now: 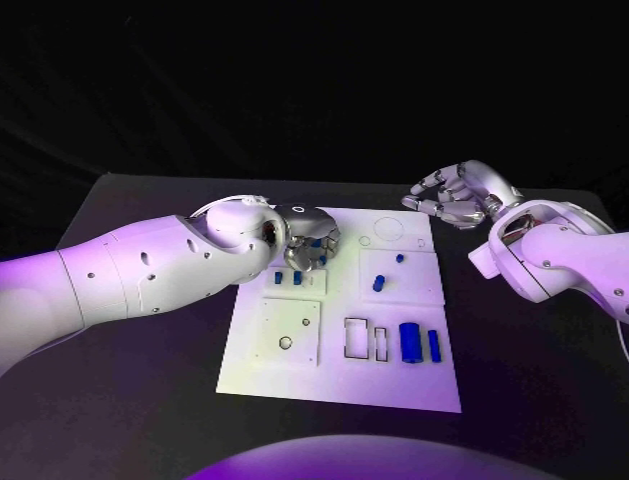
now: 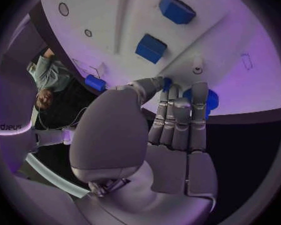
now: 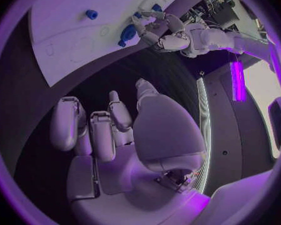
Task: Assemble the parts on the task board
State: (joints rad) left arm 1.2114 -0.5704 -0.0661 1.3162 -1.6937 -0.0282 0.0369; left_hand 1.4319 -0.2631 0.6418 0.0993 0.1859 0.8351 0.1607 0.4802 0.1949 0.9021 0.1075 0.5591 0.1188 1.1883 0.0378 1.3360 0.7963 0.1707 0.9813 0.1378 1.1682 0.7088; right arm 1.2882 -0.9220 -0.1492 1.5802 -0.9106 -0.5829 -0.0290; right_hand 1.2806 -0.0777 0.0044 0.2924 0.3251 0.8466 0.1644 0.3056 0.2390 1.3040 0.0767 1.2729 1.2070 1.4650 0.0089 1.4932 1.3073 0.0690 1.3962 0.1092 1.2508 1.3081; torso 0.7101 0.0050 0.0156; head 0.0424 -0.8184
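- While the left robot hand (image 1: 308,243) reaches over the task board's (image 1: 340,385) far-left corner, its fingers (image 2: 178,116) curl down onto blue parts (image 1: 288,277) just below; whether it pinches one, I cannot tell.
- Nearer the robot than that hand lie two blue blocks (image 1: 419,342).
- Beyond the board's far-right corner, the right robot hand (image 1: 454,195) hovers over the counter (image 1: 545,360), fingers loosely curled, holding nothing.

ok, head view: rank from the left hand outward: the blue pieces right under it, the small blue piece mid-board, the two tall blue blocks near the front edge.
From the left hand:
1. Blue pieces under the hand, at the board's far left, just below the fingers.
2. Small blue piece mid-board, to the hand's right.
3. Two tall blue blocks, front right of the task board, farthest.
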